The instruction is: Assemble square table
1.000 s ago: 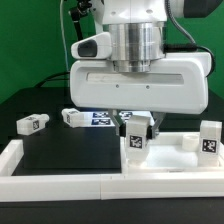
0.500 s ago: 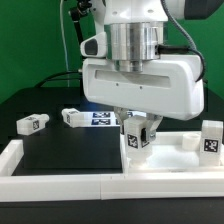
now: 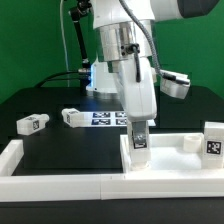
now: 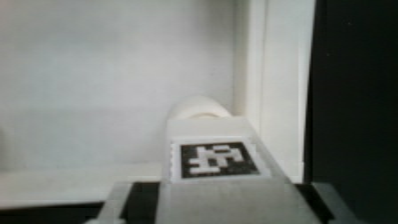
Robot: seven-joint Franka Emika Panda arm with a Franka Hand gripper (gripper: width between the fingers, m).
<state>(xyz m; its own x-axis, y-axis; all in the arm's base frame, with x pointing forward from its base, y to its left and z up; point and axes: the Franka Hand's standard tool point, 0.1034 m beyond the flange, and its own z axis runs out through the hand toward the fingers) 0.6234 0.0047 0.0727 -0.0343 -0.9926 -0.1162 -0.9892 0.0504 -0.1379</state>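
The white square tabletop lies at the exterior view's right front. My gripper reaches down over the tabletop's left corner and is shut on an upright white leg with a tag. In the wrist view that leg sits between my dark fingers, above the pale tabletop; I cannot tell whether its lower end touches the top. A second leg stands at the tabletop's right side. Two more legs lie on the black table at the exterior view's left.
The marker board lies flat behind the held leg. Low white border strips run along the front and the exterior view's left. A small white round socket sits inside the tabletop's rim.
The wrist has turned about a sixth of a turn, so the wide hand now shows edge-on. The leg stays gripped at the same tabletop corner.
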